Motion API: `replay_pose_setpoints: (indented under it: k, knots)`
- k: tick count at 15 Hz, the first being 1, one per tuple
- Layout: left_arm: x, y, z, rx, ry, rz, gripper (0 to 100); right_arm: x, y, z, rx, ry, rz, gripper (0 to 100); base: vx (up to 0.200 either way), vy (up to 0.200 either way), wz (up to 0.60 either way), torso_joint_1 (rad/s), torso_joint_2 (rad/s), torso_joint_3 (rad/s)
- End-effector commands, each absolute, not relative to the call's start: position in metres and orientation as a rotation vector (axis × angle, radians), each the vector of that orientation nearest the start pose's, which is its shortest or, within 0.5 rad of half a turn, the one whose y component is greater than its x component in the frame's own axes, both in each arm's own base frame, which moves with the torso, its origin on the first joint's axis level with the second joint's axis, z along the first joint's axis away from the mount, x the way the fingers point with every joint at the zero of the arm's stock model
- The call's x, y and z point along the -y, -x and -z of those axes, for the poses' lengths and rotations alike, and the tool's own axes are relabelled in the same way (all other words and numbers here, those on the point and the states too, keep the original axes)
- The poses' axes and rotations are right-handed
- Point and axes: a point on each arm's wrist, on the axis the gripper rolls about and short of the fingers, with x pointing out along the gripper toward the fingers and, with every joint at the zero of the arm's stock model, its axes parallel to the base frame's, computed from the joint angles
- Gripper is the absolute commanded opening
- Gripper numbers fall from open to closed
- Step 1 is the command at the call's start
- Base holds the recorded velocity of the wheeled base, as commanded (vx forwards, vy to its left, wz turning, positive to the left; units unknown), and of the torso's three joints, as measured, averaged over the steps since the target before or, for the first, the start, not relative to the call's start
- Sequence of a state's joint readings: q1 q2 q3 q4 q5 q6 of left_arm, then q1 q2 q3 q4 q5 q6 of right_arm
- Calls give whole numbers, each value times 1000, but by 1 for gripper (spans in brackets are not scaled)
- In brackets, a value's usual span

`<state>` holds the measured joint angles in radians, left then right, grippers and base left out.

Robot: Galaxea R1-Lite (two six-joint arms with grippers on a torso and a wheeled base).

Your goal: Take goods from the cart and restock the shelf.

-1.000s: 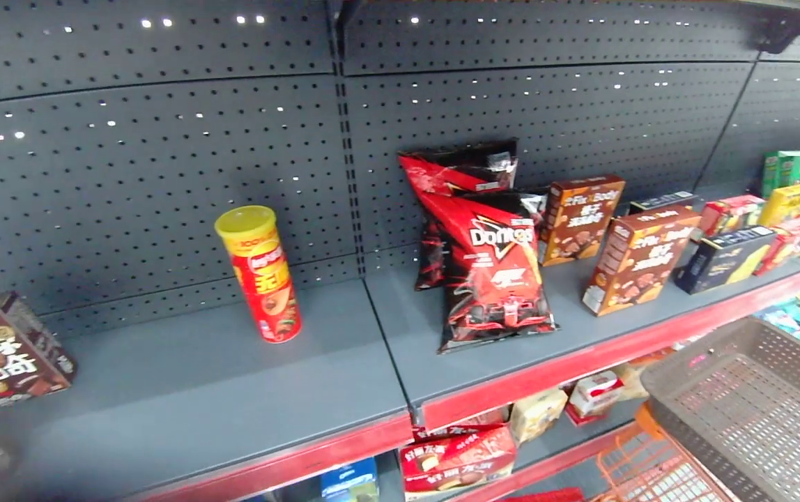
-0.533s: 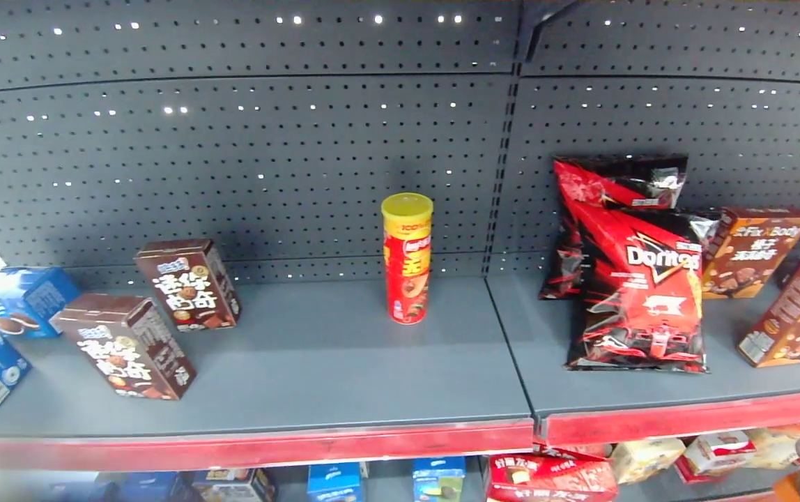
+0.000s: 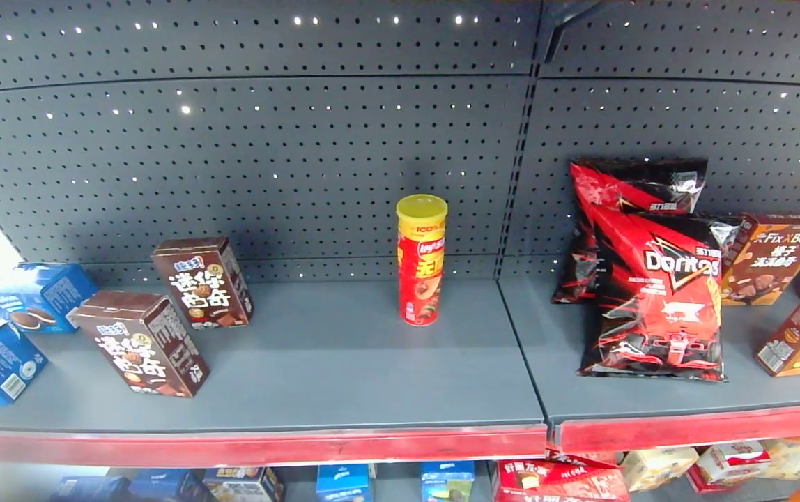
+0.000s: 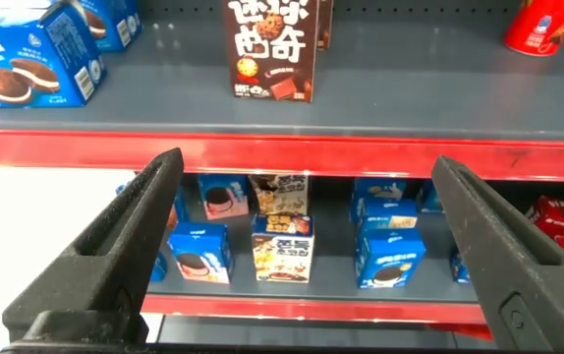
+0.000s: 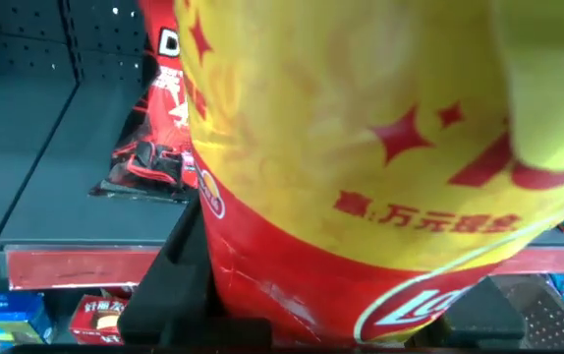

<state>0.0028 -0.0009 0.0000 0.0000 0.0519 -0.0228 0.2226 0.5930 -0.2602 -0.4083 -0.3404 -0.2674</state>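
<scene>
Shelf [image 3: 344, 376] carries a red, yellow-lidded tube [image 3: 420, 261], upright at centre, chip bags [image 3: 658, 300] to its right. We log the right gripper [image 5: 321, 295] pinching a yellow-and-red canister [image 5: 361, 147] before the shelf. Left gripper [image 4: 307, 167] spread wide, near the shelf's red front edge.

The shelf [image 3: 344, 376] lies bare on both sides of the upright can [image 3: 421, 259] and in front of it out to the red lip [image 3: 254, 446], hemmed by 2 brown boxes [image 3: 203, 282] at left and 2 chip bags [image 3: 658, 307] at right.
</scene>
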Motion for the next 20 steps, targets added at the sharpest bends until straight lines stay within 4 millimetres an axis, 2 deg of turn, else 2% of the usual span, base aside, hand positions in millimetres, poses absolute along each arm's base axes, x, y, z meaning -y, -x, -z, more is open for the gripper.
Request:
replay_pose_setpoints:
  k: [1,3,6,9,12,17,20]
  knots:
    - [-1,23,-75,1,23,-55,100,-2,-38,-186,69,269,110,0,0,0,0,0,0,0]
    - [-1,23,-75,1,23,-55,100,-1,-31,-181,88,292,81,0,0,0,0,0,0,0]
    - [-1,23,-75,1,23,-55,100,-1,-30,-185,110,283,69,0,0,0,0,0,0,0]
    - [-1,23,-75,1,23,-55,100,2,-29,-195,121,274,171,0,0,0,0,0,0,0]
    - [-1,23,-75,1,23,-55,100,4,-28,-196,115,269,259,0,0,0,0,0,0,0]
    - [-1,23,-75,1,20,-54,100,5,-27,-209,145,258,285,0,0,0,0,0,0,0]
    - [-1,23,-75,0,-5,-52,100,6,-27,-206,127,262,320,0,0,0,0,0,0,0]
